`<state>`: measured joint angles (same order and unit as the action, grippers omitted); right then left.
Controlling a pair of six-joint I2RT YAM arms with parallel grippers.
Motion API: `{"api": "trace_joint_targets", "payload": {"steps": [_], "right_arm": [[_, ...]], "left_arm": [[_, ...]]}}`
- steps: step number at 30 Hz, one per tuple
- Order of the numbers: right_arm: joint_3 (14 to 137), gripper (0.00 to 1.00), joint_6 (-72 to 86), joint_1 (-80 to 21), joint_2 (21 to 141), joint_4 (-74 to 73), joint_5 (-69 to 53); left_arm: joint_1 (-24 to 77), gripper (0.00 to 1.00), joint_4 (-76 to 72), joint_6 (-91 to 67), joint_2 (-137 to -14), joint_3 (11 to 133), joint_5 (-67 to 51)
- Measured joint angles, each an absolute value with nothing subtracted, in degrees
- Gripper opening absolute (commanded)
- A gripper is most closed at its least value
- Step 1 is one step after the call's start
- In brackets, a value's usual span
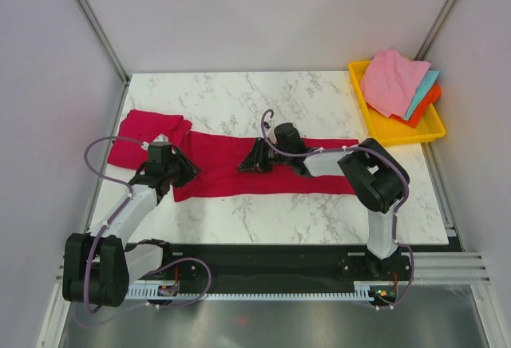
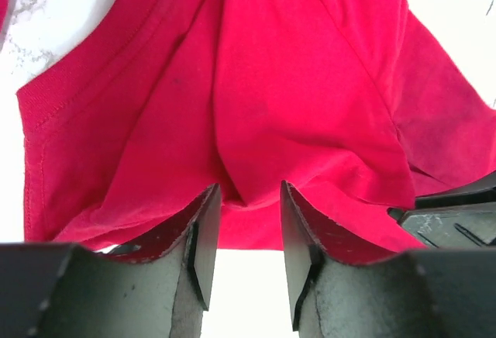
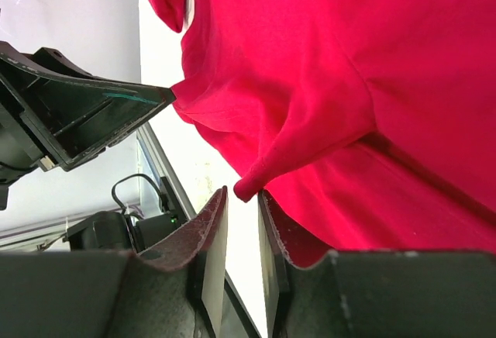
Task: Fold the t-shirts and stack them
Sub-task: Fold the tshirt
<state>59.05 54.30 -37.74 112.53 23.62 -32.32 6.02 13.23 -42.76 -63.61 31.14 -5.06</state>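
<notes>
A crimson t-shirt (image 1: 319,168) lies as a long folded band across the middle of the marble table (image 1: 263,96). A second red t-shirt (image 1: 136,136) lies bunched at the left, overlapping the band's end. My left gripper (image 1: 190,171) sits low at the band's left near corner. In the left wrist view the left gripper (image 2: 249,191) is open, the shirt's hem (image 2: 310,82) at its tips and bare table between the fingers. My right gripper (image 1: 246,163) hovers just above the band's middle. In the right wrist view the right gripper (image 3: 242,192) is open, a pointed fold of the cloth (image 3: 349,59) just at its mouth.
A yellow tray (image 1: 411,136) stands at the back right, holding a pink cloth (image 1: 391,81) over teal and orange ones. Pale walls close in the table on three sides. The left arm's head (image 3: 77,113) shows close by in the right wrist view.
</notes>
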Motion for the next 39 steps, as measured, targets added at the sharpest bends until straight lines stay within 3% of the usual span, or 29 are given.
{"api": "trace_joint_targets", "payload": {"steps": [4,11,32,39], "right_arm": [[58.9,0.41,54.3,-37.5,112.5,23.5,-32.2],[58.9,0.46,53.6,-37.4,112.5,22.9,-31.0],[59.5,0.48,48.9,-40.0,112.6,18.0,-22.8],[59.8,0.49,47.4,-41.9,112.6,17.1,-18.2]], "left_arm": [[6.0,0.41,11.9,-41.5,-64.1,30.5,-5.0],[6.1,0.38,9.3,-40.6,-64.9,29.8,-5.1],[8.9,0.35,6.4,-40.4,-69.3,29.8,-6.6],[9.9,0.26,5.8,-40.4,-69.5,29.8,-6.5]]}}
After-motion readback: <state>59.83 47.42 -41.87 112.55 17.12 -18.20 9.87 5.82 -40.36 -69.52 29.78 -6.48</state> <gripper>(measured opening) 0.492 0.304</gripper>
